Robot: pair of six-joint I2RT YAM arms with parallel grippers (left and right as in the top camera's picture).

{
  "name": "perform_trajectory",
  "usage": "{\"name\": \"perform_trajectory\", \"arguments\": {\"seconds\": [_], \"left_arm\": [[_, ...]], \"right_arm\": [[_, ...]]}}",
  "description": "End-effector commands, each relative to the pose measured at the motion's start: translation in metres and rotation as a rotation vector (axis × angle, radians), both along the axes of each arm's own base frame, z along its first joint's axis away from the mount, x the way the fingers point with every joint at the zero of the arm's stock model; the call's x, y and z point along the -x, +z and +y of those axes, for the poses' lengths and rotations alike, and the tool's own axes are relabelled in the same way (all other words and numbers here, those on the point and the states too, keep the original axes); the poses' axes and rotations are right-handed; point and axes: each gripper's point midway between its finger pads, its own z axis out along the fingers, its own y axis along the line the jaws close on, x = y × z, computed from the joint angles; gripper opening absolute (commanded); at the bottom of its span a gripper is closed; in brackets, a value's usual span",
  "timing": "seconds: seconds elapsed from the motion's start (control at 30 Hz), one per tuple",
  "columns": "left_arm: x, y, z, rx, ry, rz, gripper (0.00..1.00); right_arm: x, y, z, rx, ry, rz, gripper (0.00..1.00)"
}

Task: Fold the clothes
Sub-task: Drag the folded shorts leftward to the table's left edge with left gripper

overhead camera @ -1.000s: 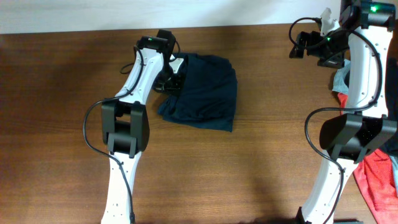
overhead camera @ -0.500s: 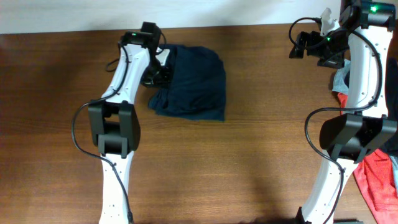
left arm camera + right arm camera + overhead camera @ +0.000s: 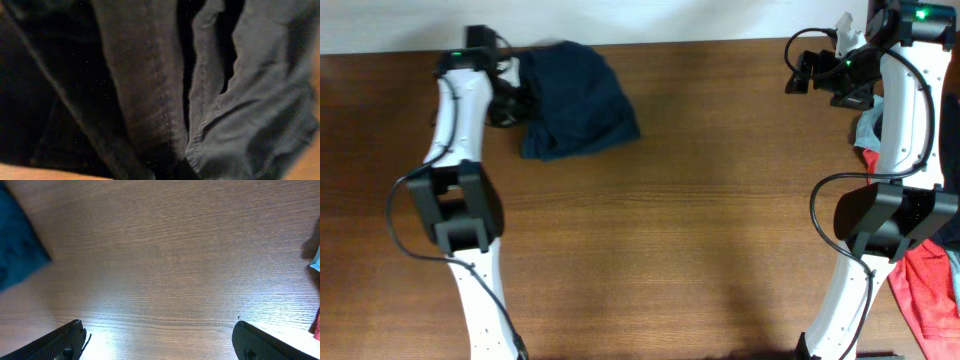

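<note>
- Uppermost at the left of the overhead view, the dark navy shorts (image 3: 575, 95) are being pulled left across the wooden table (image 3: 700, 200) by the left gripper, near its top edge.
- At their left edge, the left gripper (image 3: 510, 103) is pinched narrowly on the fabric (its wrist view shows only dark folds and a seam).
- At upper right, the right gripper (image 3: 157, 332) hangs over bare wood, jaws wide and empty.
- At the lower right edge lies a red garment (image 3: 930, 290).
</note>
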Motion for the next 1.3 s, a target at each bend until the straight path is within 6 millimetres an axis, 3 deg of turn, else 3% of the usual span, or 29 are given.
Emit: {"name": "perform_trajectory", "arguments": {"seconds": [0.0,0.33,0.43,0.57,0.67,1.0,1.27], "left_arm": [[-0.009,0.063,0.040,0.062,0.168,-0.114,0.01],[0.014,0.067,0.180,0.096,0.542,-0.115,0.01],[0.024,0.068,0.215,0.104,0.636,-0.128,0.01],[0.033,0.068,0.248,0.095,0.693,-0.149,0.01],[0.037,0.056,0.258,0.085,0.715,-0.129,0.01],[0.040,-0.010,0.260,0.103,0.727,-0.011,0.01],[0.043,-0.033,0.258,0.118,0.746,0.042,0.01]], "right_arm": [[0.000,0.000,-0.001,-0.002,-0.004,-0.001,0.99],[0.000,0.000,-0.001,-0.002,-0.004,-0.001,0.99],[0.000,0.000,-0.001,-0.002,-0.003,-0.001,0.99],[0.000,0.000,-0.001,-0.002,-0.003,-0.001,0.99],[0.000,0.000,-0.001,-0.002,-0.004,-0.001,0.99],[0.000,0.000,-0.001,-0.002,-0.004,-0.001,0.99],[0.000,0.000,-0.001,-0.002,-0.003,-0.001,0.98]]}}
